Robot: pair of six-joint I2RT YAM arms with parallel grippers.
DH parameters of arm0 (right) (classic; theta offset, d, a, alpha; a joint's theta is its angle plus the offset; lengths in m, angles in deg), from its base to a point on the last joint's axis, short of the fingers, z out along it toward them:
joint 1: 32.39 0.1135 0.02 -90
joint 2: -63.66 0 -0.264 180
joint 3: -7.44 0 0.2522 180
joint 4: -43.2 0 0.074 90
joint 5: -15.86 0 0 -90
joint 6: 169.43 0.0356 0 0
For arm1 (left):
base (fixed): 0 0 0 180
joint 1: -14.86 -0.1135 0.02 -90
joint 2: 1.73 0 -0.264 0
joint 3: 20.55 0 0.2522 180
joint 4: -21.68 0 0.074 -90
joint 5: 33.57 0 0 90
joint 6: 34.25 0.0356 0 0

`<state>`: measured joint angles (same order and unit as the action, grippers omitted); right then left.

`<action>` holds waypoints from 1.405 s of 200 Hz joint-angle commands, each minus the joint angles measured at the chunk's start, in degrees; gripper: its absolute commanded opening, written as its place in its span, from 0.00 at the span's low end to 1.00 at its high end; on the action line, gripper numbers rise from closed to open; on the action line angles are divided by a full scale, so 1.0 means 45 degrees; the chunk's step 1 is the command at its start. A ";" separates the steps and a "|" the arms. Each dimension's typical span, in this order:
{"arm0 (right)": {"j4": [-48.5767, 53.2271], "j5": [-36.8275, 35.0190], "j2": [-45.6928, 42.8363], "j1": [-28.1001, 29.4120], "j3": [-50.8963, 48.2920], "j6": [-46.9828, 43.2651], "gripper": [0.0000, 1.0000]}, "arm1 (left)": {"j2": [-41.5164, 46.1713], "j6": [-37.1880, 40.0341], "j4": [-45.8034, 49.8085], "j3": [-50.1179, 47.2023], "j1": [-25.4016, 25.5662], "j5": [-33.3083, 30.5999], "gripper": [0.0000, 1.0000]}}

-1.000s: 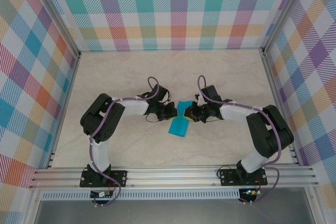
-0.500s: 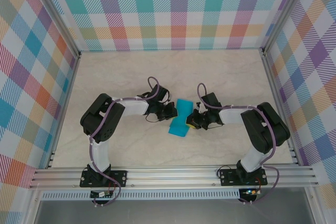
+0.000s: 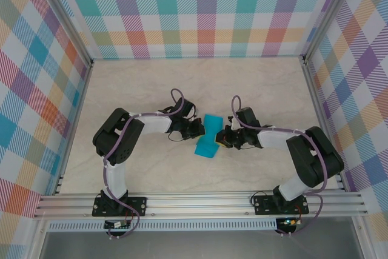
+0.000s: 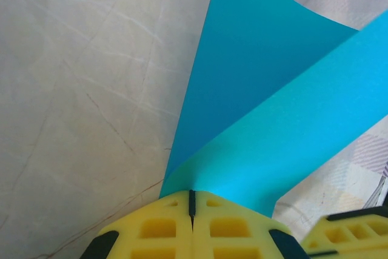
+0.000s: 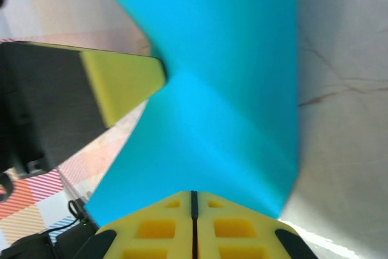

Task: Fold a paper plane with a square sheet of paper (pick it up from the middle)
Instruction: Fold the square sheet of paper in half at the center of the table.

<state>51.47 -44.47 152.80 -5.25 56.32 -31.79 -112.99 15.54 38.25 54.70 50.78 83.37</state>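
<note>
Teal-blue square sheet of paper, partly folded and curving, sits at the middle of the pale marbled table between two arms. The left gripper and the right gripper each pinch one edge, yellow fingers pressed together on the paper.

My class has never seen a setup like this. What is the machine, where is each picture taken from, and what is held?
Two robot arms are bolted at the near edge of a pale marbled table, inside checked walls. The overhead picture looks down from above and behind them: the left arm and right arm reach toward each other. The other two pictures come from a camera on each wrist, looking along its yellow jaws. Between the arms is a teal-blue sheet of paper, a narrow rectangle from above. Each arm's jaws are shut on it, so it bends between them.
</note>
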 commanded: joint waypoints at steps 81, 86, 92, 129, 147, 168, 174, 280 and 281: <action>-0.1432 0.0221 0.1112 0.0240 -0.0970 0.0415 0.05 | -0.0620 0.0346 0.1424 -0.0350 0.0103 -0.0974 0.00; -0.1416 0.0213 0.0966 0.0257 -0.0955 0.0429 0.05 | -0.0626 0.0341 0.1441 -0.0340 0.0099 -0.0979 0.00; -0.1402 0.0221 0.0751 0.0276 -0.0974 0.0442 0.05 | -0.0602 0.0345 0.1446 -0.0345 0.0099 -0.0986 0.00; -0.1454 0.0189 -0.0197 0.0833 -0.1067 0.0410 0.06 | -0.0656 0.0373 0.1466 -0.0300 0.0102 -0.0974 0.00; -0.1651 0.0024 -0.0094 0.1058 -0.1242 0.0578 0.06 | -0.0656 0.0342 0.1446 -0.0291 0.0103 -0.0986 0.00; -0.1919 -0.0134 0.0269 0.1099 -0.1539 0.0649 0.05 | -0.0660 0.0335 0.1475 -0.0293 0.0093 -0.0986 0.00; -0.1985 -0.0212 0.0362 0.1101 -0.1617 0.0664 0.05 | -0.0636 0.0331 0.1485 -0.0289 0.0103 -0.0986 0.00; -0.2340 0.0034 -0.0727 0.1360 -0.2298 0.1070 0.08 | -0.0565 0.0382 0.1544 -0.0345 0.0103 -0.1005 0.00; -0.2364 0.0053 -0.0728 0.1369 -0.2296 0.1073 0.08 | -0.0576 0.0381 0.1544 -0.0345 0.0103 -0.1006 0.00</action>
<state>42.11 -44.73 151.60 0.00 47.25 -27.83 -112.99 16.20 38.34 54.73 50.78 83.35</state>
